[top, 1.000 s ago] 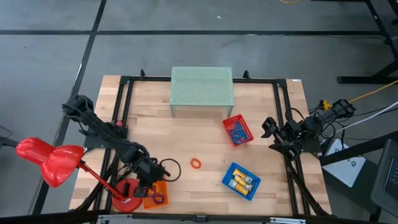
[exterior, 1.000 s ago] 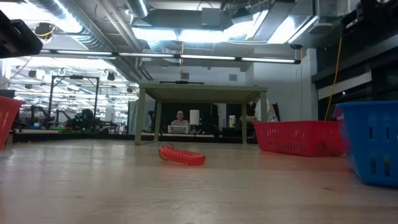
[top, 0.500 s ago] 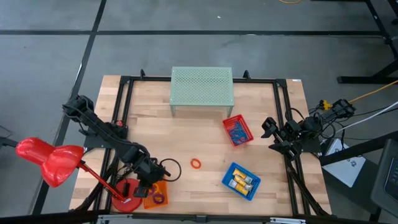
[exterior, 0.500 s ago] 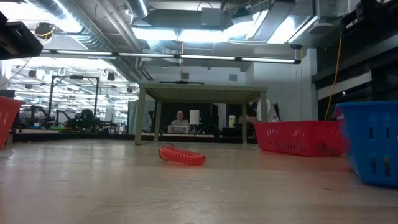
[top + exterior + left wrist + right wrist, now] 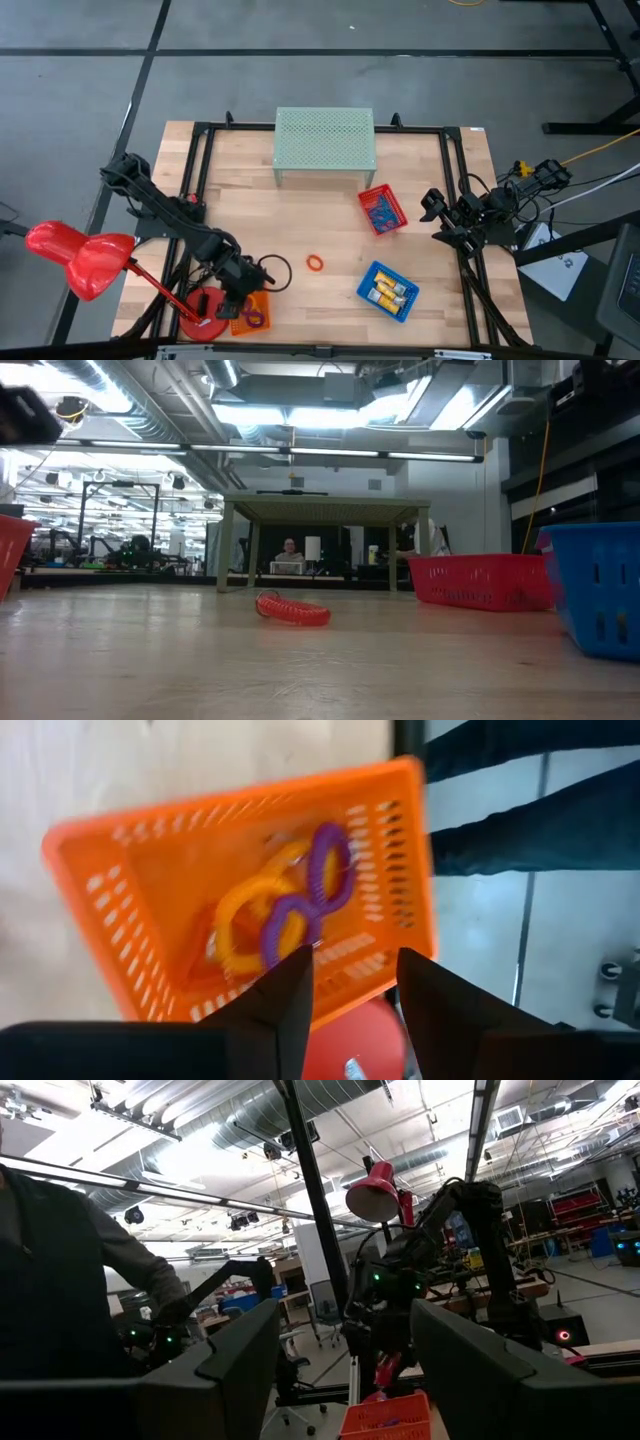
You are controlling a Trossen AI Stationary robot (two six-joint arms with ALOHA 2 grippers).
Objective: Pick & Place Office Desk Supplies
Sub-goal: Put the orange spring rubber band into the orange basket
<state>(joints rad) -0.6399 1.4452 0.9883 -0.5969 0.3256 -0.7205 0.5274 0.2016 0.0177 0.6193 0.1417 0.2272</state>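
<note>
Tabletop (image 5: 300, 200); rings (image 5: 290, 910) beneath left gripper (image 5: 352, 985)

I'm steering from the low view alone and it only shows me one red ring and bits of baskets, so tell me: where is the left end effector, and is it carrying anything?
Observer: The left end effector hangs over the orange basket at the table's near-left corner, fingers open and empty.
Operator: What is in that basket?
Observer: Two purple rings and a yellow ring lie in it, seen from the left wrist.
Operator: How far along is the red ring I see?
Observer: That red ring lies loose on the bare wood near the middle, between the orange basket and the blue basket.
Operator: And the right arm?
Observer: The right end effector waits at the table's right edge, open.
</note>
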